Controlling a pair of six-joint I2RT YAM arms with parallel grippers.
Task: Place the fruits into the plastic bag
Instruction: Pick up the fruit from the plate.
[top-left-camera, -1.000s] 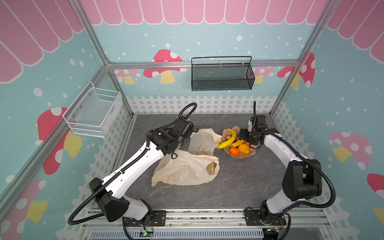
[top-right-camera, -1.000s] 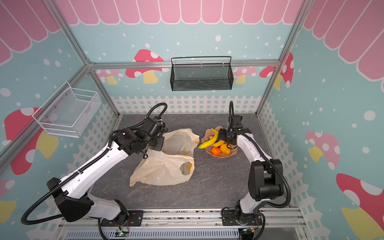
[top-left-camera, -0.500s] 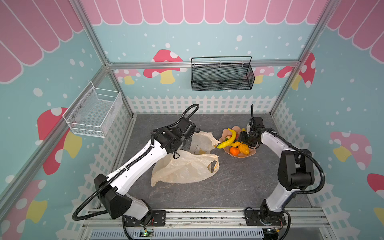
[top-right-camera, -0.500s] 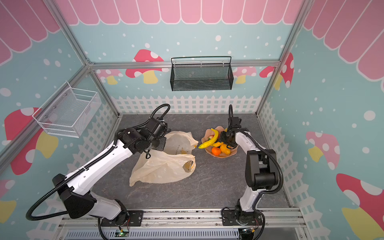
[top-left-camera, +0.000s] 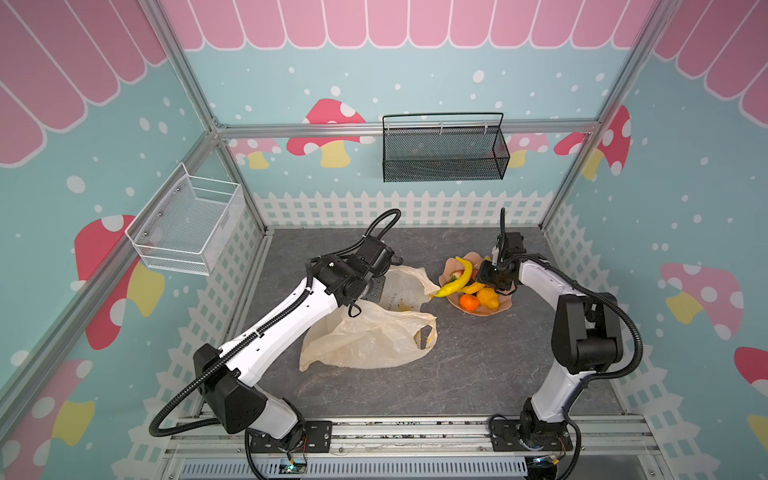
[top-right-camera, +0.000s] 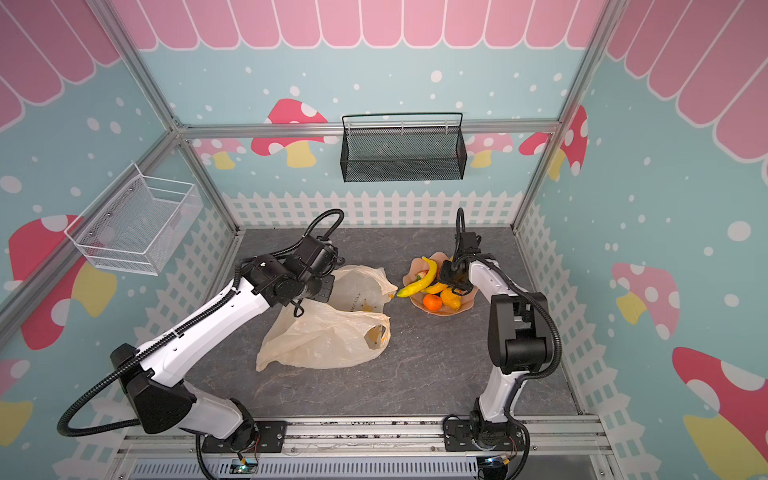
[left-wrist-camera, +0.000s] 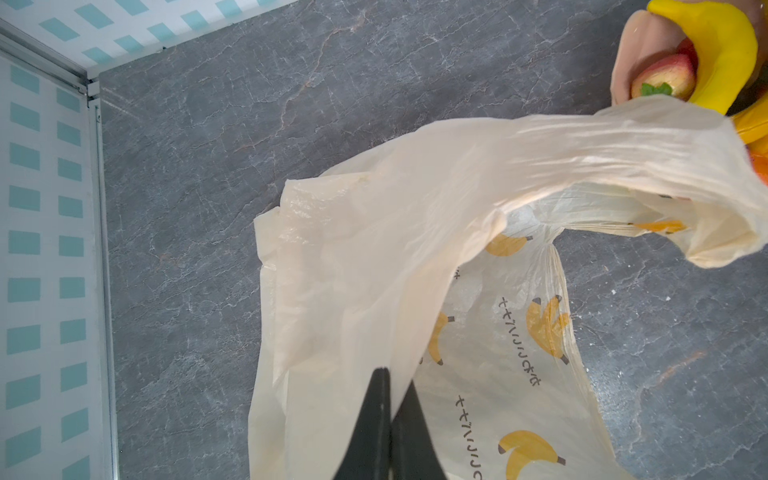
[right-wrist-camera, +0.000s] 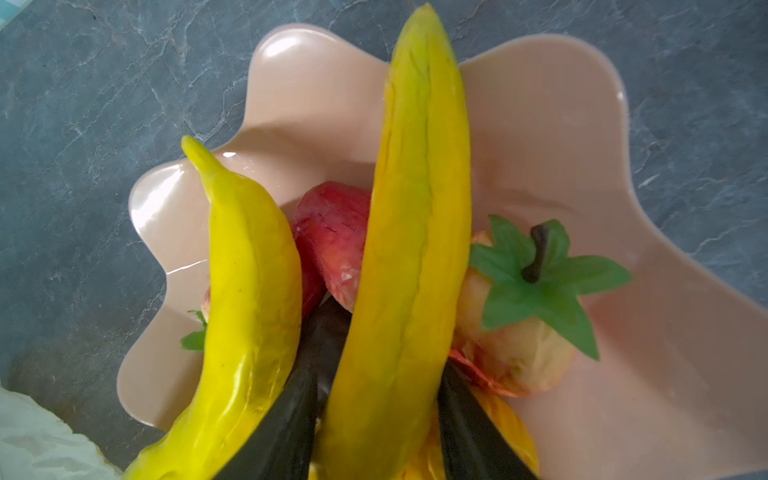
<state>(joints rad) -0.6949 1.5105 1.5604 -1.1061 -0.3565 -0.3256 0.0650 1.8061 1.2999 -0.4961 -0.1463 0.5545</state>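
Yellow banana (right-wrist-camera: 415, 249) in the bowl (right-wrist-camera: 582, 124) is lying between the right fingers (right-wrist-camera: 282, 424), grip unclear; closed left fingers (left-wrist-camera: 374, 419) are pinching the bag (left-wrist-camera: 353, 249) nearby.

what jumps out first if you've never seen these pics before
The pink bowl piled with bright toy fruits, right of centre in both top views, catches the eye first. The right gripper is down in it, fingers either side of a banana. Next comes the big crinkly plastic bag lying left of the bowl, its upper rim pinched and held up by the shut left gripper.
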